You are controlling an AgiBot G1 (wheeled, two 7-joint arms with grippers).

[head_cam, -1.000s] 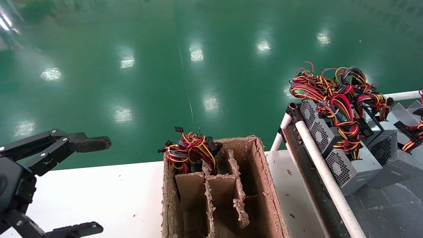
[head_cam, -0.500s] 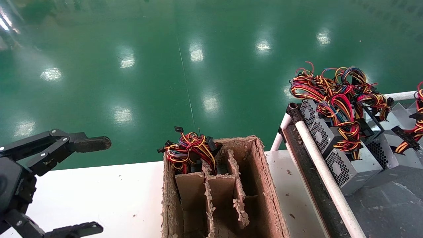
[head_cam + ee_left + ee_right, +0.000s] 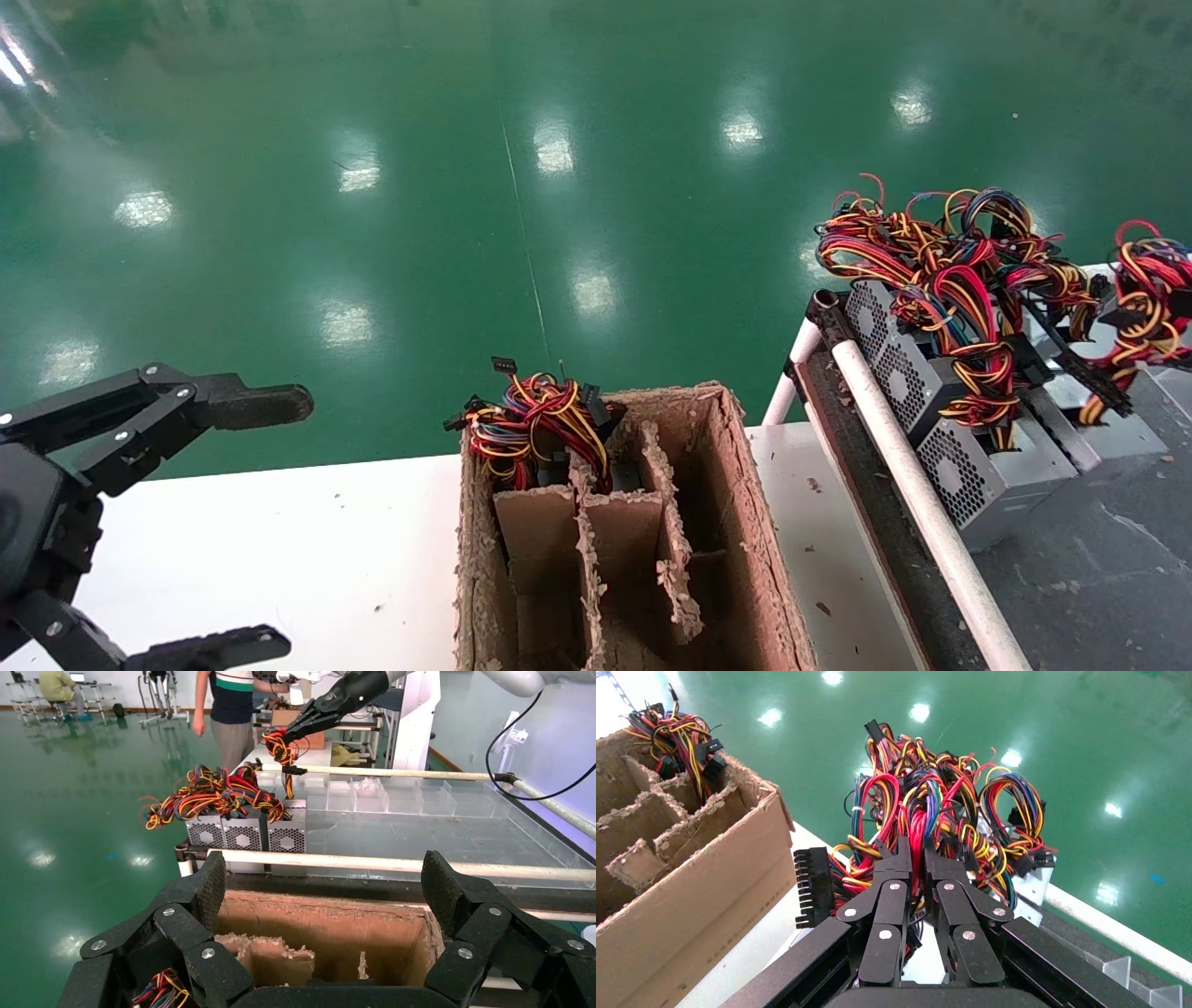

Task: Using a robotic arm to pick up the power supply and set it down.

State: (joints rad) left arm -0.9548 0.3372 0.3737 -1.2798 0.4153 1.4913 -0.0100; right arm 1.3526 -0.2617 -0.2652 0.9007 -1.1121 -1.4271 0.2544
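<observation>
Right gripper [image 3: 916,857] is clamped shut on the wire bundle [image 3: 926,804] only, not on the metal case. The gripper itself is past the 3 o'clock edge of the head view. There you see just the bundle [image 3: 1141,280] raised above the power supply [image 3: 1113,436], which sits on the rack [image 3: 1099,578] at 3 o'clock, behind the row of other supplies [image 3: 968,466]. Can't tell whether the case has left the rack. The left wrist view shows the robotic arm [image 3: 351,688] far off, with the wires hanging from its gripper. Since you're hauling by cables, slide the supply slowly up against the row on the rack. The case could snag the neighbours' loops at 2 o'clock, so mind those and keep it on the rack. The likely drop spot is the rack at 3 o'clock, beside the other supplies. The cardboard box at 6 o'clock already holds wires in its 11 o'clock compartment. Set the case down beside the others, and release only once it's seated. Left gripper [image 3: 251,522] is parked wide open over the desk [image 3: 279,559] at 8 o'clock; leave it there.
</observation>
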